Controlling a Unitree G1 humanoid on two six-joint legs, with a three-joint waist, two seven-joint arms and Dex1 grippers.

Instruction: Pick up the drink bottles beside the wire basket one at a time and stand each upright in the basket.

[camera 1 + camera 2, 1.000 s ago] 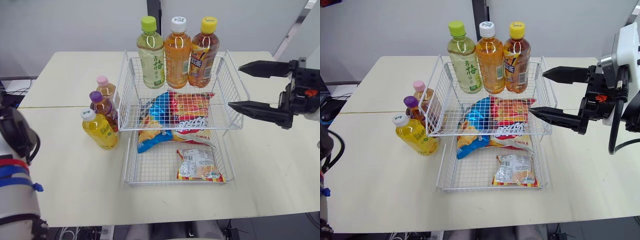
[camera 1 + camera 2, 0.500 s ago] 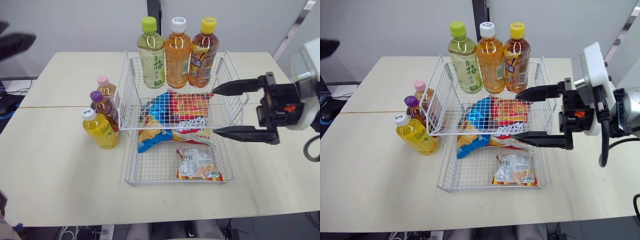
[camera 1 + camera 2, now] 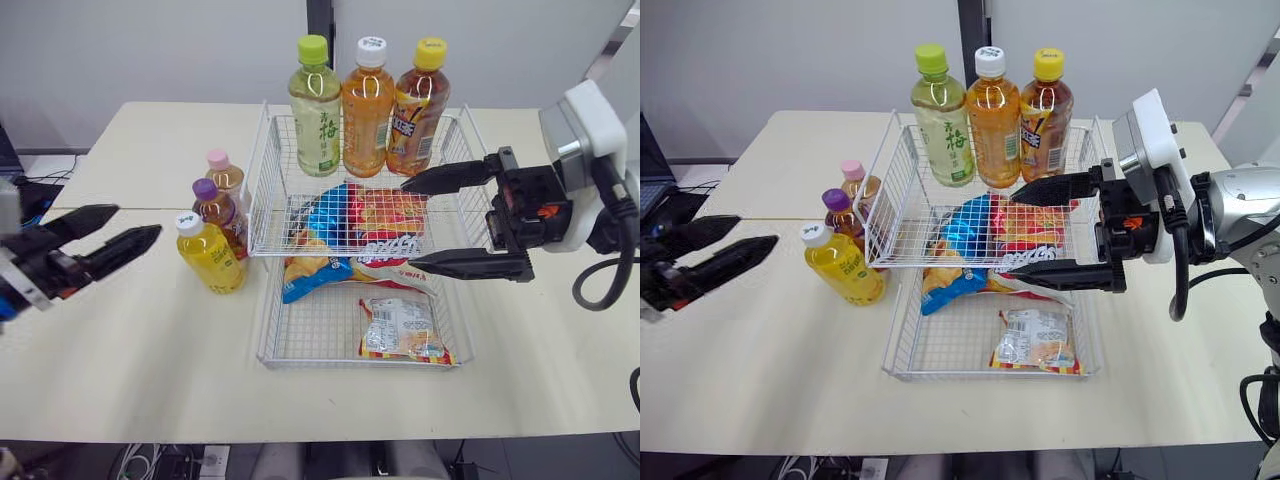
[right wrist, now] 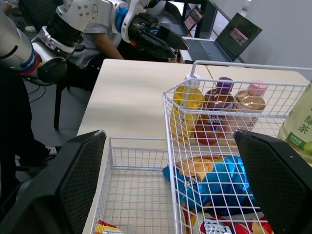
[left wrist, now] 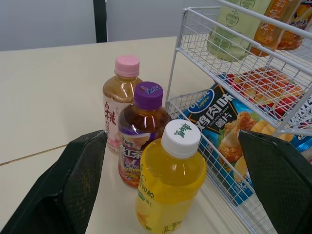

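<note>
While the left pincer hangs apart near it, the full yellow bottle looks heavy, smooth and rigid, best gripped mid-body.

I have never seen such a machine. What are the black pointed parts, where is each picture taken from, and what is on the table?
Each arm of this humanoid robot ends in a gripper of two black fingers. The two wide pictures come from cameras in its head, looking down at a table. The other two come from cameras on its wrists, looking along the fingers. On the table stands a two-level wire basket. In its upper level stand three bottles; snack bags lie in it too. Beside it, on the robot's left, stand three more bottles. The left gripper is open near them; the right gripper is open at the basket. Neither holds anything.
</note>
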